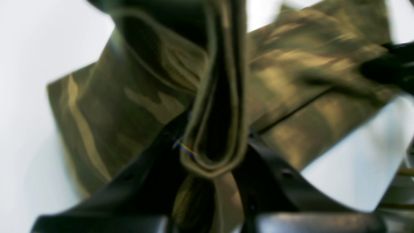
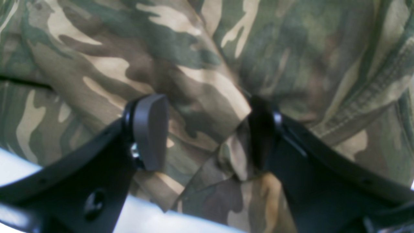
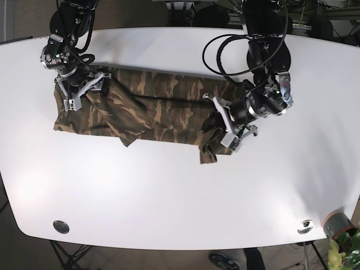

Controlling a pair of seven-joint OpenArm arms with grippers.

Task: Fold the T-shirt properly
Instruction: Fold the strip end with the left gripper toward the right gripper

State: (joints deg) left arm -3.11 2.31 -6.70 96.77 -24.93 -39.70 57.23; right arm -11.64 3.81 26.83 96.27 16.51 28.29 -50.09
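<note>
1. Desk (image 3: 169, 197) front half bare white, w/ two small round metal fittings near front corners; plant pot (image 3: 336, 225) just off front-right corner, contents too small to tell beyond green leaves. No containers on desk itself

2. T-shirt (image 3: 152, 109), camo, lies as a long band across the back half, running left-right, already narrowed lengthwise; a small flap hangs toward the front edge near mid-band

3. Left gripper (image 3: 230, 126) at the shirt's right end: closed onto a bunched stack of fabric. Wrist view shows several folded layers pinched upright betw the two black fingers (image 1: 275, 171), the rest of the cloth draping away behind

4. Right gripper (image 3: 79, 90) at the shirt's left end nr back-left corner: jaws apart, pads (image 2: 150, 129) straddling a raised crease of cloth but not squeezing it, as far as wrist view shows

5. Handling, my read: thin cotton, light, fully limp, no stiffness; it sags and wrinkles wherever unsupported and layers slip on each other. Best hold is at hem/fold edges through all layers, both ends at once, so the band carries over flat

6. Risk: one-sided lift drags the band askew on smooth desk
</note>
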